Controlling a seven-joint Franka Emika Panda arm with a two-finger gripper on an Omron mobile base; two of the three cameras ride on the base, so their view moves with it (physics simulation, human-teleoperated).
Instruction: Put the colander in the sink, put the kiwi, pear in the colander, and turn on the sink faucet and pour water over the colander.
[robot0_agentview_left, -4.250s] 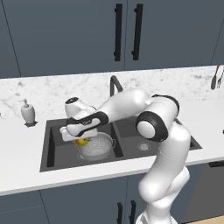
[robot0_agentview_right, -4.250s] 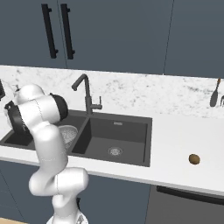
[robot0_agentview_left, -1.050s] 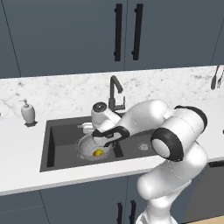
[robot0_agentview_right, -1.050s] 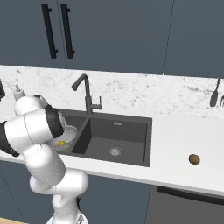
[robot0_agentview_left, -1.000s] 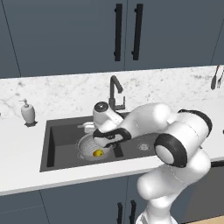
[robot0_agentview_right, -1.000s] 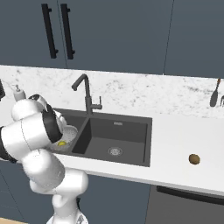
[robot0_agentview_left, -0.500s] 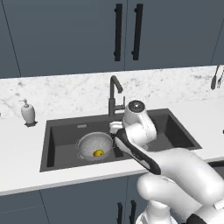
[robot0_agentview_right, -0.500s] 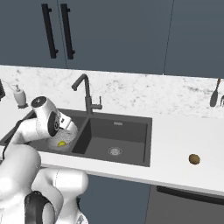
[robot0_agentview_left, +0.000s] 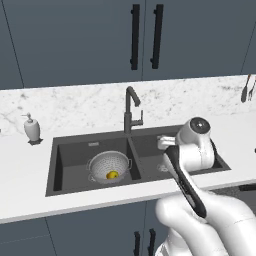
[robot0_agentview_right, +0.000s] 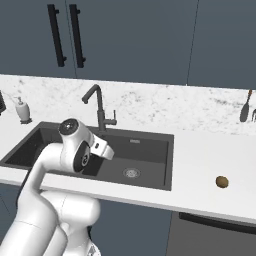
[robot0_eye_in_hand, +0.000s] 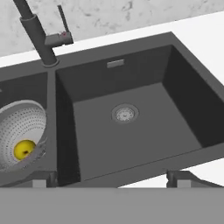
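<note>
The dark double sink (robot0_agentview_left: 70, 172) holds the silvery perforated colander (robot0_agentview_left: 109, 167) in its left basin, with the yellow pear (robot0_agentview_left: 113, 175) inside. The brown kiwi (robot0_agentview_right: 222, 182) lies on the counter (robot0_agentview_right: 210, 150), right of the sink. The gripper (robot0_eye_in_hand: 111, 178) hangs spread wide, empty, above the right basin.

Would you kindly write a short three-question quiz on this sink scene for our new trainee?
1. True or false: the pear lies inside the colander.
2. Where is the kiwi? A) in the colander B) on the counter right of the sink C) in the right basin
3. Fill in: the gripper is ____ and holds nothing.

Key: 1 true; 2 B; 3 open.
</note>
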